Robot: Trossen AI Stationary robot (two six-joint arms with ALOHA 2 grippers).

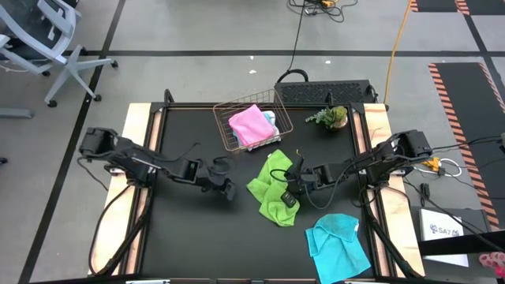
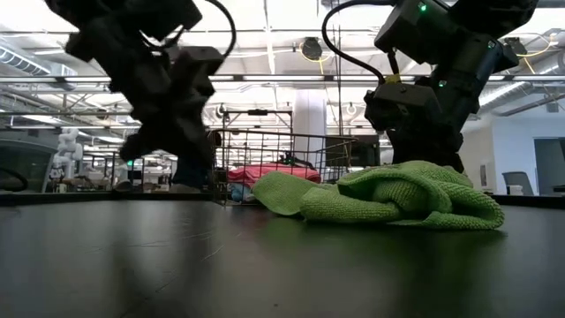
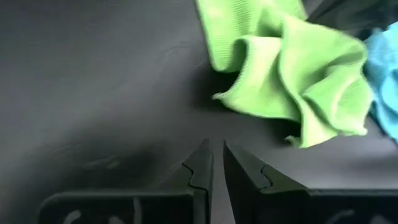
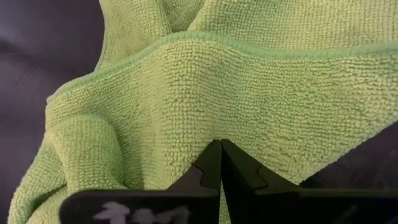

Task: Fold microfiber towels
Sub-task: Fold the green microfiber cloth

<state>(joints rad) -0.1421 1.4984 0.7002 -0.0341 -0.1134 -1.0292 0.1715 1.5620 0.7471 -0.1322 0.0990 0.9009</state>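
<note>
Black table (image 1: pixel 181 229) bordered by pale wooden strips on both long sides. Wide bare stretch across the near-left half. Back edge crowded: copper wire basket (image 1: pixel 229 130) near the middle rear, small green plant (image 1: pixel 331 117) beside it toward the right.

Lime green towel (image 1: pixel 272 189) crumpled at table centre, long axis running from the basket side toward the near edge, slightly slanted; several raised folds, one flat flap lying out to the left in the low view (image 2: pixel 282 193). Hemmed edge curving across the right wrist view (image 4: pixel 186 81). Cyan-blue towel (image 1: pixel 338 244) rumpled by the near-right edge, close to the green one, its longer side roughly toward the near edge. Pink towel (image 1: pixel 251 124) bunched inside the basket, a sliver of a second blue cloth (image 1: pixel 271 118) behind it.

Right pincer (image 1: pixel 289 192) down on the lime green towel, fingers pressed fully together (image 4: pixel 219 163), tips touching the fabric; whether a pinch of cloth sits between them, impossible to tell. Left pincer (image 1: pixel 227 189) just left of the green towel, above bare table, fingers (image 3: pixel 200 167) nearly together with only a thin slit between, nothing in them, towel's nearest fold near but apart.
</note>
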